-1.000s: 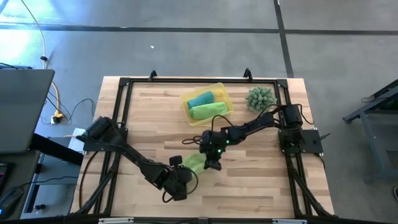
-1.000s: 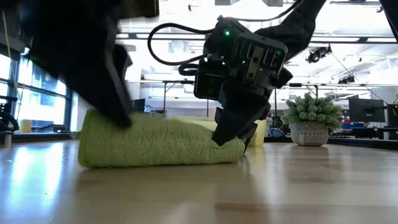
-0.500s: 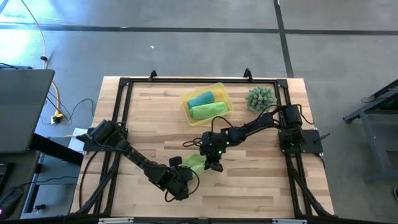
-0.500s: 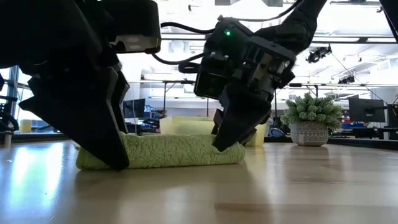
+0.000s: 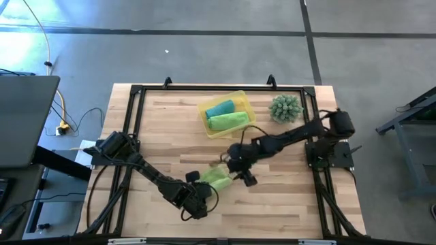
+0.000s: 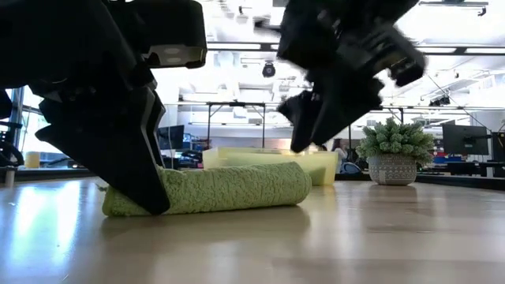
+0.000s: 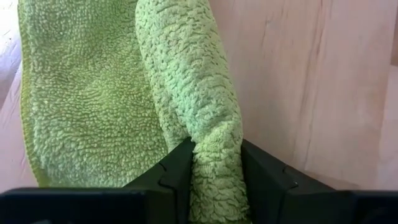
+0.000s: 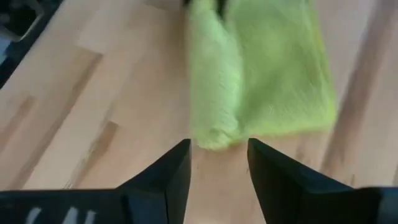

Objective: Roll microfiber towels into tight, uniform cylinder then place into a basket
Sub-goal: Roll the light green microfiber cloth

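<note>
A lime-green microfiber towel (image 5: 216,180) lies on the wooden table, partly rolled. Its roll (image 7: 199,81) sits beside a flat unrolled part (image 7: 81,99). My left gripper (image 7: 214,180) is closed on the roll's near-left end. My right gripper (image 8: 219,168) is open and hangs in the air off the roll's other end (image 8: 214,134), touching nothing. In the low view the right gripper (image 6: 316,118) is above the towel (image 6: 221,189). The yellow basket (image 5: 240,97) at the far middle holds a teal roll (image 5: 219,107) and a lime-green roll (image 5: 227,121). My left gripper pinches the rolled part's end (image 7: 214,158) between its two fingers (image 7: 177,174), one on each side of the roll. It comes from above, slanting down from the table's near left. The roll rests on the table along its length and runs on ahead of the fingers.
A spiky green plant (image 5: 286,107) in a pot stands at the far right, next to the basket. A black frame (image 5: 136,92) runs around the tabletop. Bare wood lies along the near edge and at the far left.
My right gripper has let go of the towel's right end, risen clear of it and rolled about its wrist. My left gripper has come down onto the towel's left end. The towel stays on the table, and its left end now lies lower and more tightly gathered.
</note>
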You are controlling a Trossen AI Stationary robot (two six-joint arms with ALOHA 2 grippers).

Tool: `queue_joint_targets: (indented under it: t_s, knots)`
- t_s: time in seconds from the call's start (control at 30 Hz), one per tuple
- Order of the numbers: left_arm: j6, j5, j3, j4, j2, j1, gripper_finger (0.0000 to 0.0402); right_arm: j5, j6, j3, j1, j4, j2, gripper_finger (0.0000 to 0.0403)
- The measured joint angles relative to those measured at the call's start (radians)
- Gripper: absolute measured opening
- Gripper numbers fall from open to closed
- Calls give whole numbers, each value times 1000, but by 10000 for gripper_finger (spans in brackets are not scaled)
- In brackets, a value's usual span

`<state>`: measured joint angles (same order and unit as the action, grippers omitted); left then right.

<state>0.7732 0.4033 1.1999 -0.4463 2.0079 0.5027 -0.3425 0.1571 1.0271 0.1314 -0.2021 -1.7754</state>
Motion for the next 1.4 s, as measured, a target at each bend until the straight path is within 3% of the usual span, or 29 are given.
queue_joint_targets:
  t_s: [0.23,0.37,1.07,1.2,1.4]
  knots:
    - [2,-3,0,-1,0,-10,106,252,275,2,190,116,5,152]
    - [4,-3,-1,-2,0,-10,106,373,347,3,251,184,-26,152]
    - [11,13,-2,-2,1,-10,106,413,336,6,180,229,-167,152]
    - [11,13,-3,-5,-11,-10,106,404,261,6,163,226,-167,150]
    - [14,15,-6,-97,-72,-12,106,368,184,8,146,192,-167,99]
